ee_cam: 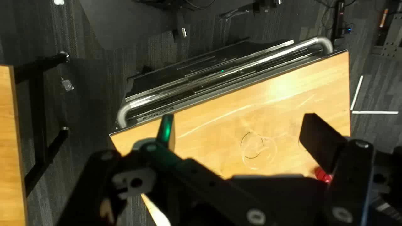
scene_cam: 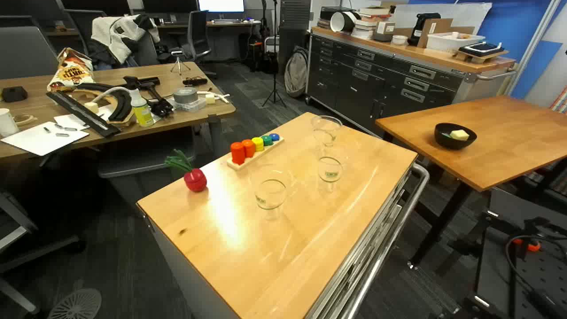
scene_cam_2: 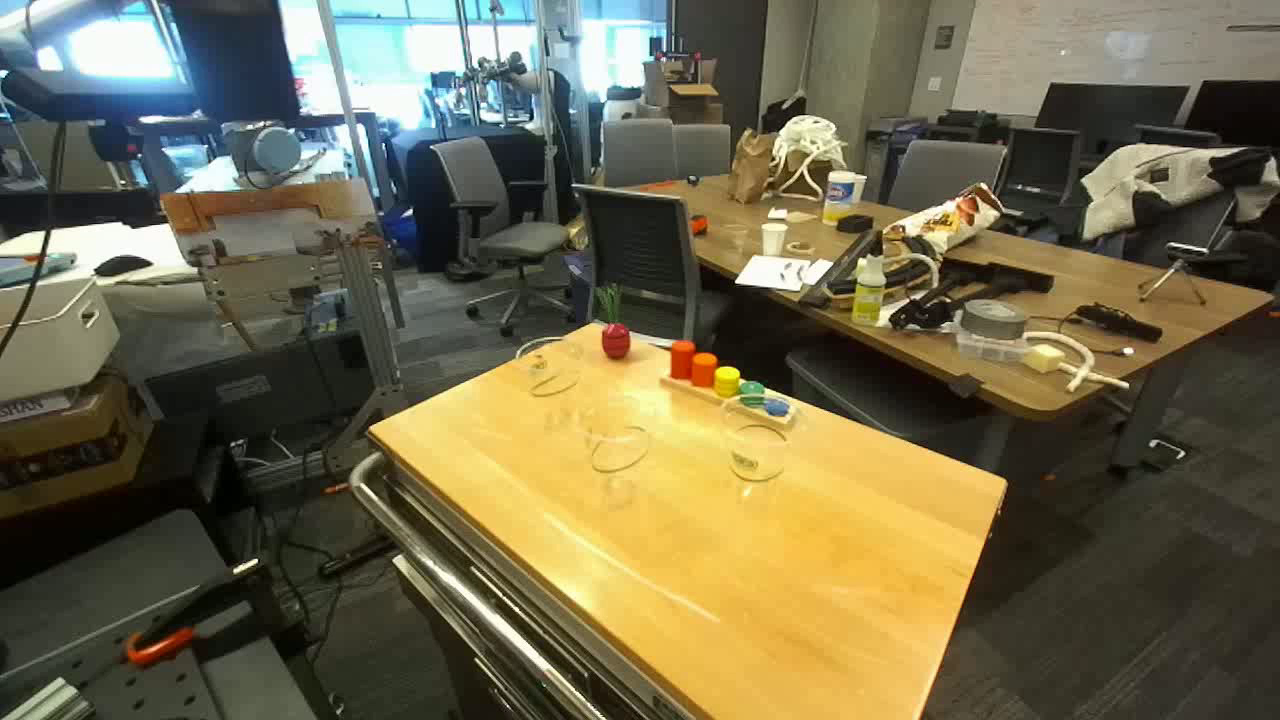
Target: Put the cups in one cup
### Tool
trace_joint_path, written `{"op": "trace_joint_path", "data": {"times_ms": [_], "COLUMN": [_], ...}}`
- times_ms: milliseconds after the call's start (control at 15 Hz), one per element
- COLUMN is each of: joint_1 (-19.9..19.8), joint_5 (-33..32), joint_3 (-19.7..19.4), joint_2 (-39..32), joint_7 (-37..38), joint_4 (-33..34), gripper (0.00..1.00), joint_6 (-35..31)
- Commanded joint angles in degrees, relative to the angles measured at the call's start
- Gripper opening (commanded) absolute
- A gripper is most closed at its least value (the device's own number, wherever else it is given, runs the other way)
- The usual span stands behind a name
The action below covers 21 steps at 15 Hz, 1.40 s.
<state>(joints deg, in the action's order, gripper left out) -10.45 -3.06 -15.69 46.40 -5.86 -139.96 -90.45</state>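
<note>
Three clear cups stand apart on the wooden cart top, seemingly upright. In an exterior view they are a near cup (scene_cam: 271,195), a middle cup (scene_cam: 330,169) and a far cup (scene_cam: 327,128). In an exterior view they also show as a left cup (scene_cam_2: 552,370), a middle cup (scene_cam_2: 620,448) and a right cup (scene_cam_2: 757,452). In the wrist view my gripper (ee_cam: 238,125) is open and empty, high above the cart top. One cup (ee_cam: 259,150) shows between its fingers, well below them. The other cups are mostly hidden there by the gripper. The gripper is out of one exterior view and partly in the other, at the top left.
Colourful blocks (scene_cam: 248,148) on a wooden strip stand along the cart's edge, close to a cup. A red apple-like toy with green leaves (scene_cam: 195,180) stands at a corner. A metal handle (ee_cam: 220,78) runs along one side. A dark bowl (scene_cam: 443,139) is on a separate table.
</note>
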Motion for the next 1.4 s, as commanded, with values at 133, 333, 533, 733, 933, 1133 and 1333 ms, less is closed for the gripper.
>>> {"op": "trace_joint_path", "data": {"times_ms": [133,333,533,733,933,1133,1333], "joint_1": [-0.5,-0.5,-0.5,-0.5,-0.5,-0.9,0.6], "joint_5": [0.3,0.3,0.3,0.3,0.3,1.2,2.5], "joint_3": [0.3,0.3,0.3,0.3,0.3,1.5,3.9], "joint_2": [0.0,0.0,0.0,0.0,0.0,-1.0,-4.8], "joint_7": [-0.3,-0.3,-0.3,-0.3,-0.3,3.1,6.1], "joint_4": [0.9,1.1,1.1,1.1,1.1,0.7,2.0], "gripper": [1.0,1.0,1.0,1.0,1.0,1.0,1.0], "joint_6": [0.1,0.1,0.1,0.1,0.1,-3.3,-9.0]}}
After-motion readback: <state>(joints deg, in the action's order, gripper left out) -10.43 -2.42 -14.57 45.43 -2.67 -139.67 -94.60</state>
